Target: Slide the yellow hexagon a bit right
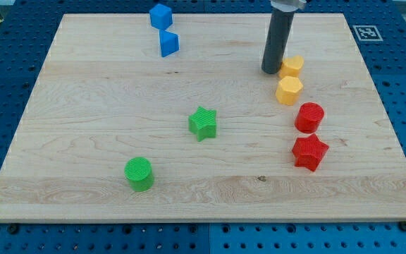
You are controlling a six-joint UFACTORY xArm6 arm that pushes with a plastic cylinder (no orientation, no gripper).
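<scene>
The yellow hexagon (288, 90) lies on the wooden board (104, 141) at the view's right, just above the red round block (309, 117). A second yellow block (293, 66), whose shape is unclear, sits right above the hexagon. My tip (271, 71) rests on the board against the left side of that upper yellow block, a little up and left of the hexagon and apart from it. The dark rod rises from the tip to the view's top edge.
A red star (309, 152) lies below the red round block. A green star (203, 123) is near the middle and a green cylinder (139, 173) at the lower left. Two blue blocks (161, 15) (168, 44) sit at the top. The board's right edge is near.
</scene>
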